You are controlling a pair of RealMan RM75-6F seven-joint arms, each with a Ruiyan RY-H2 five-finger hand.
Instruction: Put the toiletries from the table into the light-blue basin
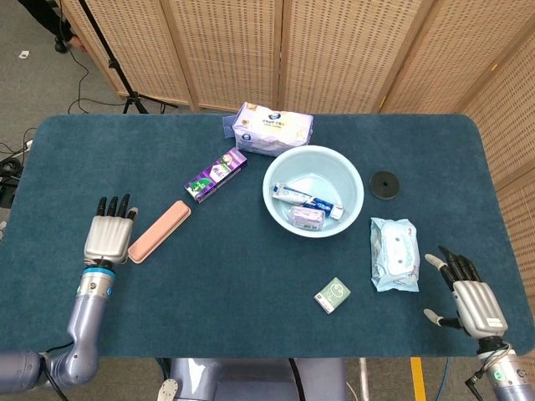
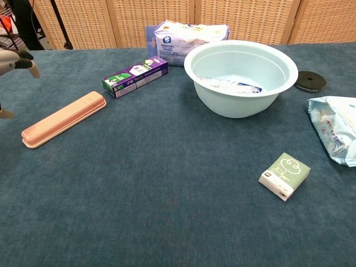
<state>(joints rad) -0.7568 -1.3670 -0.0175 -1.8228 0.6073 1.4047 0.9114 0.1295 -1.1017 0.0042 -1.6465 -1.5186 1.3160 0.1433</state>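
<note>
- Left robot hand (image 1: 107,235), empty with fingers straight and slightly apart, hovers over the desk (image 1: 84,167) just left of the pink case (image 1: 160,231).
- Right robot hand (image 1: 466,296), fingers spread and holding nothing, sits at the desk's near right corner, just right of the wipes pack (image 1: 394,253).
- Basin (image 1: 313,190) stands well apart from both hands, between them; a toothpaste tube (image 1: 308,199) and a small packet (image 1: 307,218) lie inside it.
- Purple box (image 1: 216,175) lies beyond the case, left of the basin; tissue pack (image 1: 272,129) rests behind the basin, touching its rim.
- Green soap (image 1: 333,295) lies left of the right hand; a black disc (image 1: 384,184) lies beyond the wipes.
</note>
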